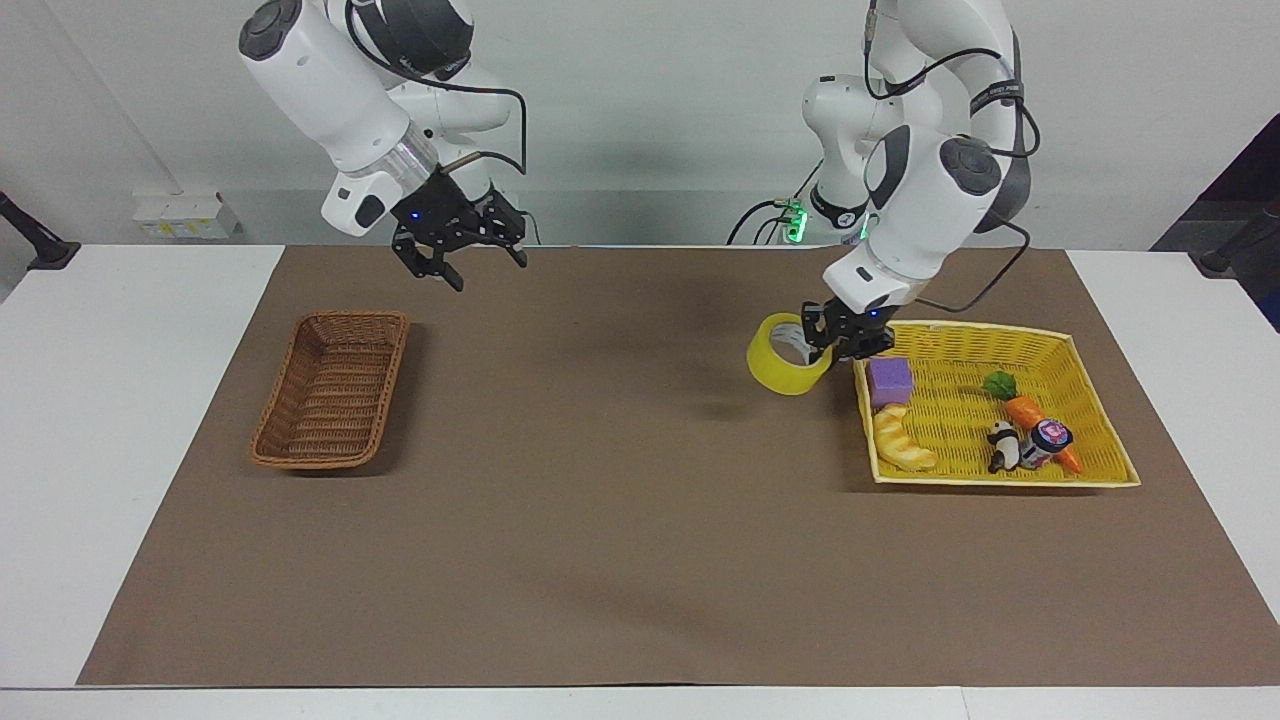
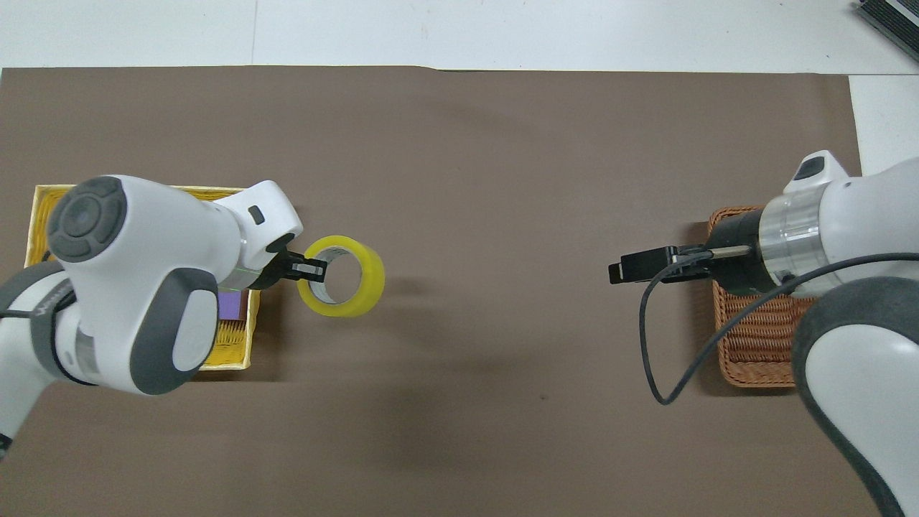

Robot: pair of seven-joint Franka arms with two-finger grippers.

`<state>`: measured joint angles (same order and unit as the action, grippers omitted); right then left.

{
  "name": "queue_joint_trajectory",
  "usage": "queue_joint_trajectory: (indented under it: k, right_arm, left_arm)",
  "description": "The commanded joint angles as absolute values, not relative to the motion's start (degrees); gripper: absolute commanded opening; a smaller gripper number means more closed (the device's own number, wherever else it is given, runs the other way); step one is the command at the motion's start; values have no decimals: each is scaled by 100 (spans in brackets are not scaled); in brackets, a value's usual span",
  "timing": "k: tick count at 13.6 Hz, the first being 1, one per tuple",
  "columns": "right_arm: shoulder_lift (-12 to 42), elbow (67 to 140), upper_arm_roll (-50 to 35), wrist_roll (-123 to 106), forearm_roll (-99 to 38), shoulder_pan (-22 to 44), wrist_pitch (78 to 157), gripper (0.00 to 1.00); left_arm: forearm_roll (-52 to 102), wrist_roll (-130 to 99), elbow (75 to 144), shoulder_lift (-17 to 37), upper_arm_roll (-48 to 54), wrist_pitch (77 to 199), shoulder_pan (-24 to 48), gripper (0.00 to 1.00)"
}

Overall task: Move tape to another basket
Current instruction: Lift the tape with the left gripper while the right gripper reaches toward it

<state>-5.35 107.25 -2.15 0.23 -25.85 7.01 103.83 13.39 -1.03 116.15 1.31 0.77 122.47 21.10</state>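
Note:
My left gripper (image 1: 824, 346) is shut on the rim of the yellow tape roll (image 1: 789, 368). It holds the roll in the air over the brown mat, just beside the yellow mesh basket (image 1: 1000, 481) on the side toward the table's middle. In the overhead view the tape (image 2: 343, 301) hangs from the left gripper (image 2: 314, 268) past the yellow basket's edge (image 2: 237, 359). The brown wicker basket (image 1: 300, 462) stands empty at the right arm's end. My right gripper (image 1: 462, 262) is open and empty in the air, over the mat beside the wicker basket (image 2: 754, 352).
In the yellow basket lie a purple cube (image 1: 889, 381), a croissant (image 1: 903, 440), a carrot (image 1: 1030, 412), a panda figure (image 1: 1003, 446) and a small jar (image 1: 1048, 438). The brown mat (image 1: 620, 500) covers most of the table.

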Motion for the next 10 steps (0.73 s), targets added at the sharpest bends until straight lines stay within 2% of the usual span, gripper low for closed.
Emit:
queue_joint_trajectory:
  k: [1,3,7,10]
  right_arm:
    - [-712,11406,-246,141,-3092,904,11098,100]
    - [-694,11714,-237,141,-3539,1115,11730,100]
    - [-554,12048,-246,141,-4113,1441,12522,100]
    - [-527,12216,-246,114,-4629,1468,12839,100]
  left_arm:
    - [1459,-1243,11663,254,-18,12847,2714,0]
    - [1459,-1983,11663,325,-18,13200,2996,0]
    - [1573,-2820,11663,325,-18,13499,3453,0]
    - [1582,-3260,11637,456,-18,13894,3683,0]
